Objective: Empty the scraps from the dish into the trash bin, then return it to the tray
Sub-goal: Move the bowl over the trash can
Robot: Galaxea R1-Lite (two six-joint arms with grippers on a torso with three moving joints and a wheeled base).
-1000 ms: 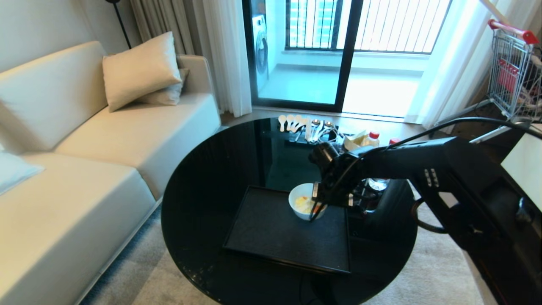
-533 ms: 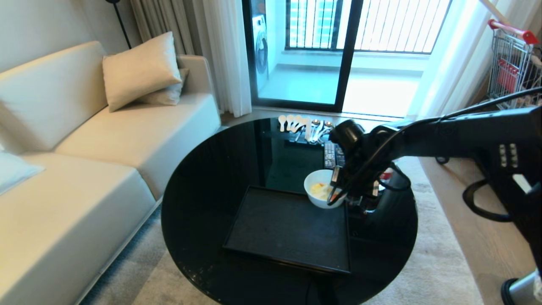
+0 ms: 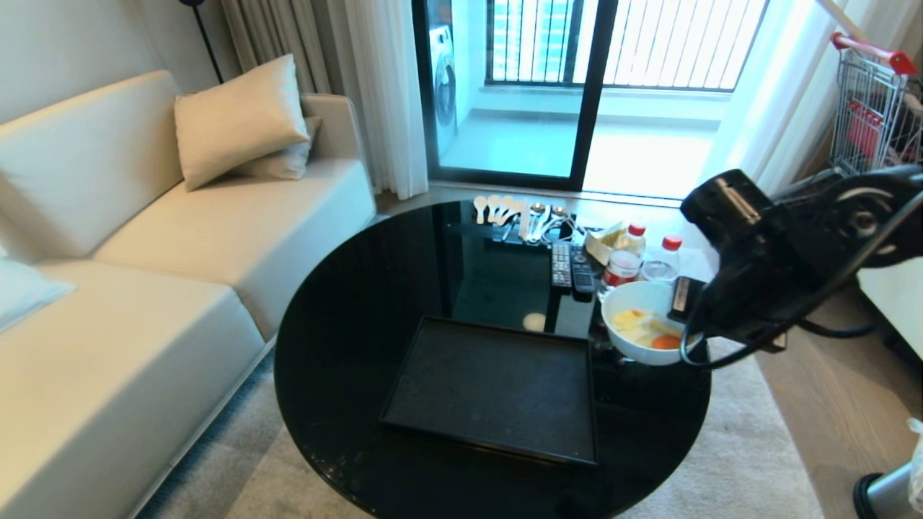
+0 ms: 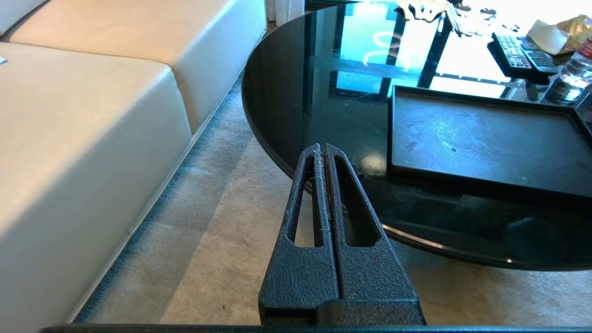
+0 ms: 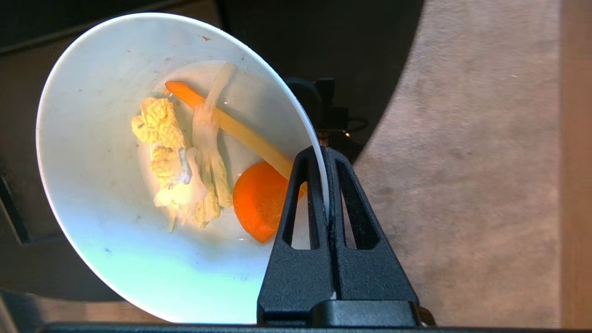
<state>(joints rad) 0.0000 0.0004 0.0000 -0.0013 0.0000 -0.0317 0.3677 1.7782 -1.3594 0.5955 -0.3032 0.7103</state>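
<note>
Dish with scraps is held by its rim in the closed right pincer, above the table's right edge, clear of the tray. Transport step judged underway. Trash bin is barely seen at lower right; carrying there and tipping are called for next. Left pincer is parked, shut, empty.

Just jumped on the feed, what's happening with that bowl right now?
The right tool is clamped on the rim of the dish, holding it with the scraps inside above the table's right edge, off the tray. The trash bin peeks in at the lower right. The left tool sits shut and idle beside the table.
</note>
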